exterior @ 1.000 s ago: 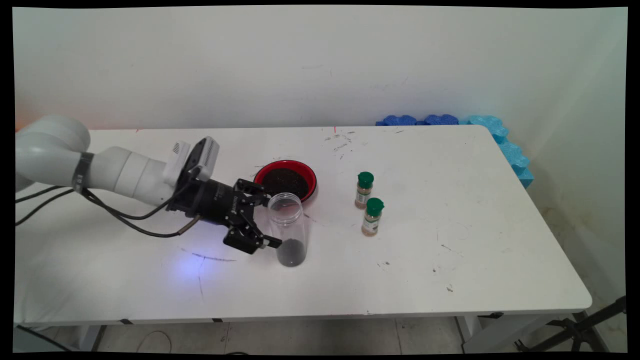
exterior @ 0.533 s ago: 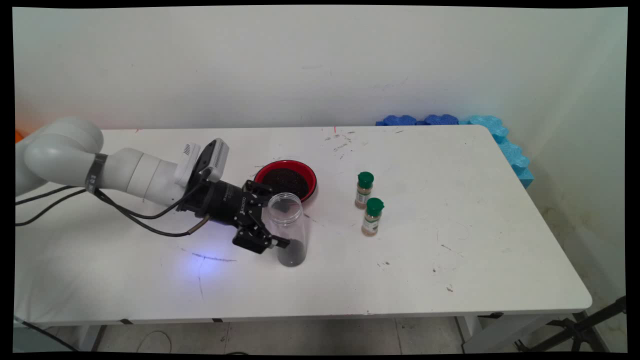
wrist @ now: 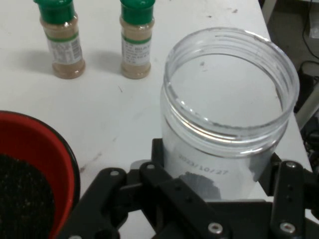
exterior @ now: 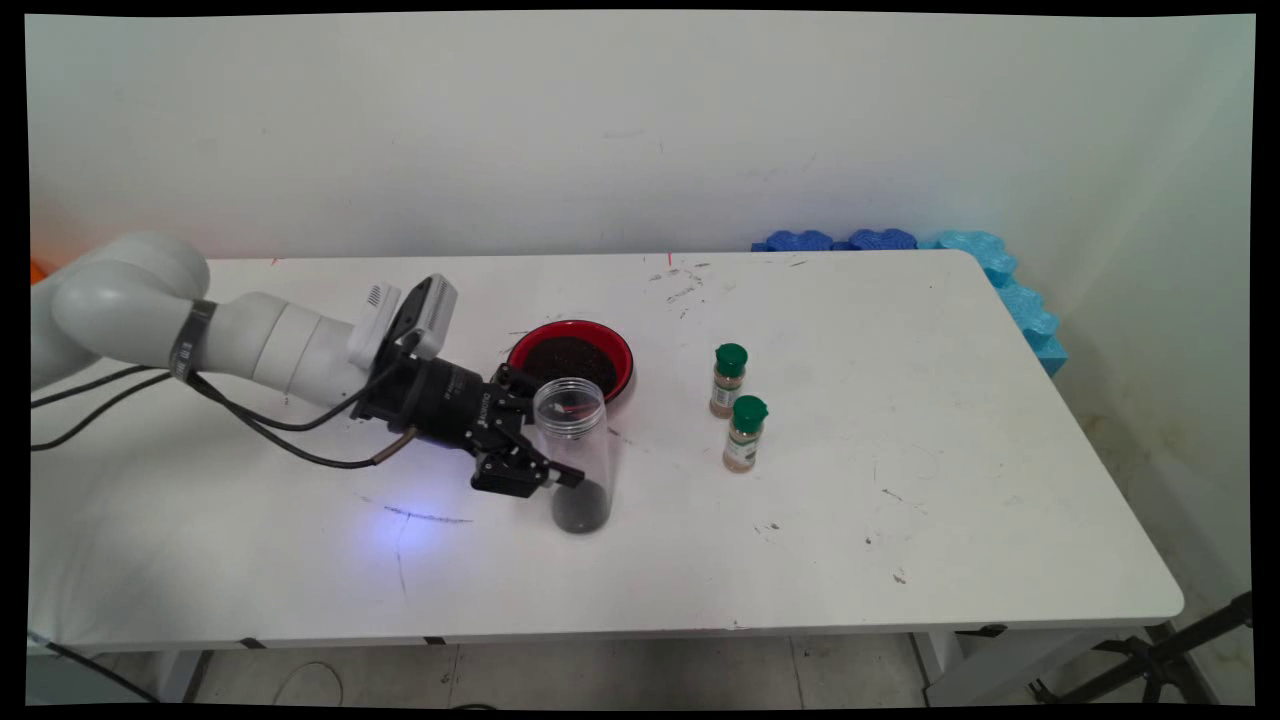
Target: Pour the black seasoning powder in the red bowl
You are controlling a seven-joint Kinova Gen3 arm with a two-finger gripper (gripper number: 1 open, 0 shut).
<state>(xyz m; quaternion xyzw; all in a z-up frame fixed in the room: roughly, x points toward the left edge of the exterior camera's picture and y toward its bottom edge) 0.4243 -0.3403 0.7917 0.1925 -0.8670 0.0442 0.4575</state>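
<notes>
The hand (exterior: 545,455) is closing in from the table's left, now pinching the clear jar (exterior: 574,455) beside the red bowl (exterior: 571,358).

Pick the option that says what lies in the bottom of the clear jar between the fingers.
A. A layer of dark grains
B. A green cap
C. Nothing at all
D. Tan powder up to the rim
A: the clear jar shows a dark layer only at its bottom in the main view, like the dark fill of the red bowl; the gripper has its fingers on either side of the jar.
</notes>
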